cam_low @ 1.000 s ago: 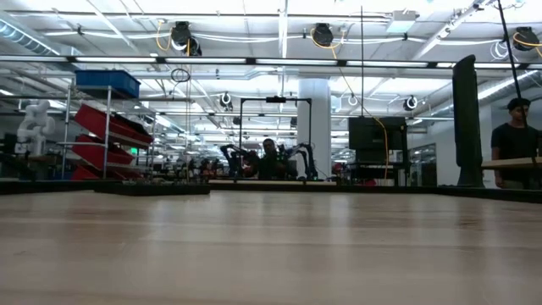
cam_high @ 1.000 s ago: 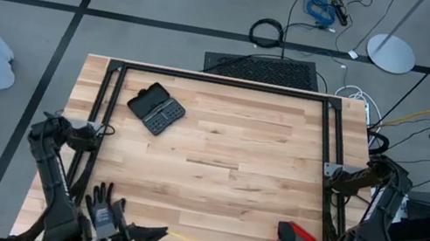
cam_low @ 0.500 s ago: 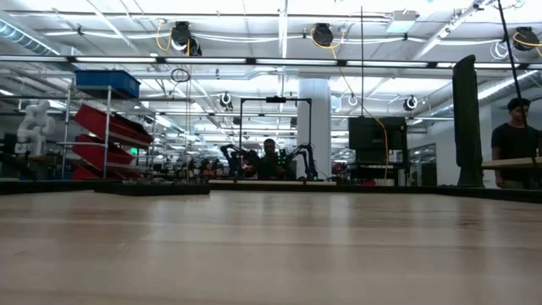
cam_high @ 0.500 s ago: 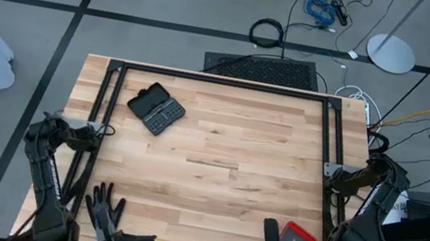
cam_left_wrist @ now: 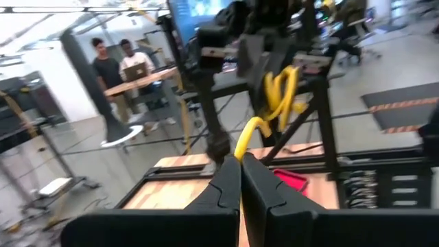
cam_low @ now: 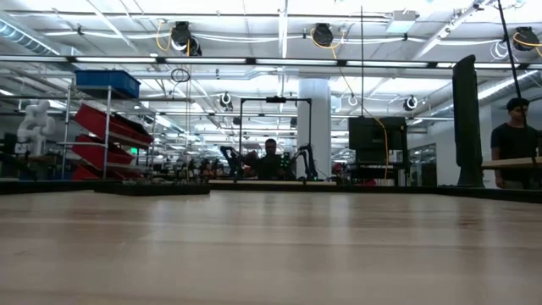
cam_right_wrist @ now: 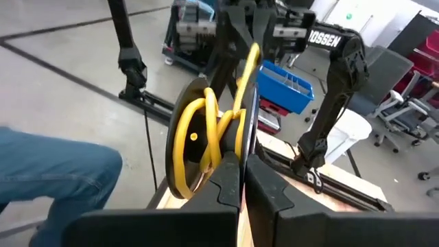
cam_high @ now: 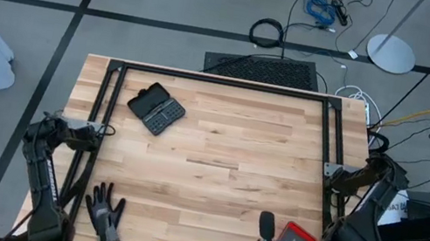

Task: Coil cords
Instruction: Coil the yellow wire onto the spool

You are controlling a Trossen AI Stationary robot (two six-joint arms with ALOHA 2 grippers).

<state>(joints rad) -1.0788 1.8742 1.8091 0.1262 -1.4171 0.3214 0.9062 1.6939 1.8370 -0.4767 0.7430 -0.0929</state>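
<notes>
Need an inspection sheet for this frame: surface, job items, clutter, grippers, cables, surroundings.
Surface: wooden table, mostly bare in the middle.
Job's things: yellow cord, partly looped, stretched between both grippers at the near edge.
Clutter: black case far left; grey glove near left; red object near right.
Grippers: left gripper shut on the yellow cord's end; right gripper shut on its loops.
Cables: black cable ring and loose wires on the floor beyond the table.
Surroundings: black floor mat, white lamp base; people at a desk.
</notes>
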